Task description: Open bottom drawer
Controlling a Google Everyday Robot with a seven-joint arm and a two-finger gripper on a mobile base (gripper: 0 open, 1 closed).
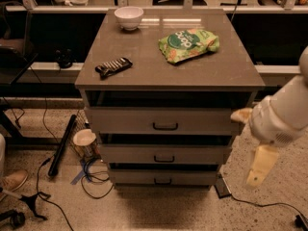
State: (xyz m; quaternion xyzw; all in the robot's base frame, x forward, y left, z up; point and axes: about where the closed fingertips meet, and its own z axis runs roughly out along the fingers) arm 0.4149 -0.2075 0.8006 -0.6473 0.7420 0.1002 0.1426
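Note:
The grey-brown cabinet (168, 71) stands in the middle of the camera view with three drawers. The bottom drawer (192, 178) is the lowest one, with a flat front that sits flush and a small dark handle (162, 181) at its centre. My gripper (259, 166) hangs from the white arm (281, 114) at the right. It is just off the cabinet's right side, at about the height of the middle and bottom drawers, and touches no handle.
On the cabinet top lie a white bowl (128, 17), a green snack bag (187, 44) and a dark snack bar (113, 67). A paper cup (84, 141), a black rod (61, 146) and cables (91, 174) lie on the floor at the left.

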